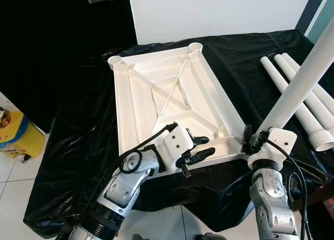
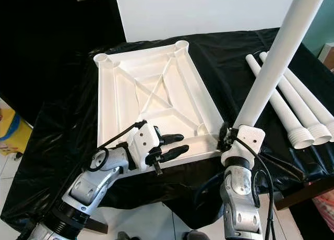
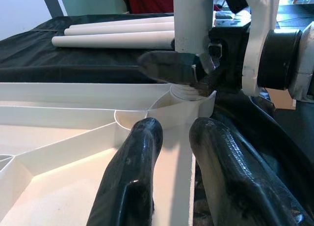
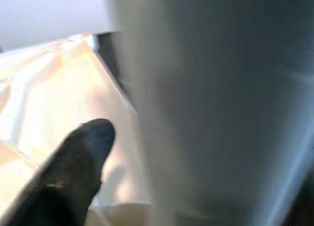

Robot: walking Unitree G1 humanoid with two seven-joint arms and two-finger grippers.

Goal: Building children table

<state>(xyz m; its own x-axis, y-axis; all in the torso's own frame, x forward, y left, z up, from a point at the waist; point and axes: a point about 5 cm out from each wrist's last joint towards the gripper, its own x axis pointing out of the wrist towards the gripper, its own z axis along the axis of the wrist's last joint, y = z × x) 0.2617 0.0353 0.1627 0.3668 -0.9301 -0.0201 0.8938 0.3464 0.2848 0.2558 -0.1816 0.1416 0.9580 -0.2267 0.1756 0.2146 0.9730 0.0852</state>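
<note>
The white tabletop [image 1: 136, 96] lies upside down on a black cloth, with round sockets at its corners. My right gripper [image 1: 249, 139] is open around a long white leg [image 1: 305, 75] that stands upright, slightly tilted. The leg's threaded foot [image 3: 188, 92] sits at the near right corner socket [image 3: 196, 104]. My left gripper [image 1: 202, 148] lies along the near rim [image 1: 225, 147]. One of its fingers [image 3: 131, 177] is inside the rim and the other is outside, with the gripper open. In the right wrist view the leg [image 4: 221, 113] is blurred beside one black finger [image 4: 73, 172].
Three spare white legs [image 2: 292, 102] lie side by side on the cloth at the right. A yellow container [image 1: 16, 136] stands on the tiled floor at the left. A white wall and a dark door are behind the table.
</note>
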